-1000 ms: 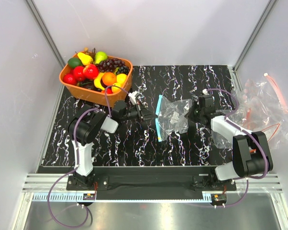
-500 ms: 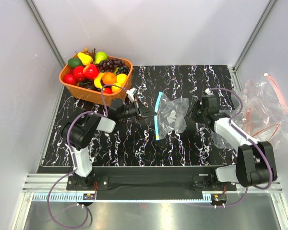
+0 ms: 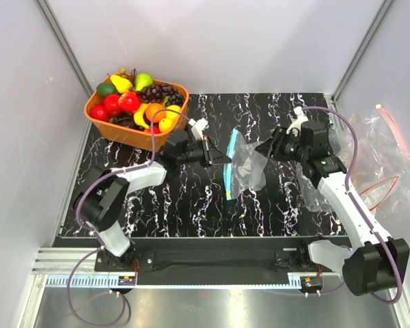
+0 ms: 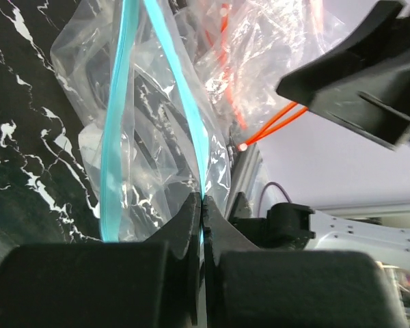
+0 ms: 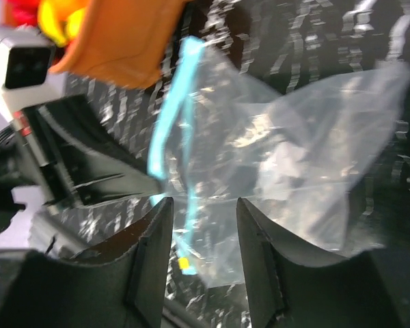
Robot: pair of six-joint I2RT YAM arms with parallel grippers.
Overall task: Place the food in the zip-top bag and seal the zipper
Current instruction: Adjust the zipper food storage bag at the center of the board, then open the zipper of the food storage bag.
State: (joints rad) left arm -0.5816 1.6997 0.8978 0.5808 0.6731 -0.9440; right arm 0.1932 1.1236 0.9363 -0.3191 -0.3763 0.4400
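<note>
The clear zip-top bag (image 3: 249,167) stands partly lifted at the mat's middle, its light blue zipper (image 3: 231,162) on its left edge. My left gripper (image 3: 222,158) is shut on one zipper strip (image 4: 191,130); the other strip (image 4: 115,137) hangs apart, so the mouth gapes. My right gripper (image 3: 265,147) is open, raised just right of the bag, which lies beyond its fingers (image 5: 150,260) in the right wrist view (image 5: 294,157). The food lies in the orange basket (image 3: 123,137): several red fruits (image 3: 121,103), an orange one (image 3: 155,111) and several yellow ones (image 3: 167,125).
The basket at the back left also holds purple grapes (image 3: 160,91), a green pear (image 3: 143,80) and an avocado (image 3: 106,88). A heap of clear bags with red-orange strips (image 3: 376,150) lies off the mat at the right. Grey walls close in both sides.
My left gripper moved right and raised the zipper edge, so the bag now stands up. My right arm lifted and swung back to the right of the bag.
</note>
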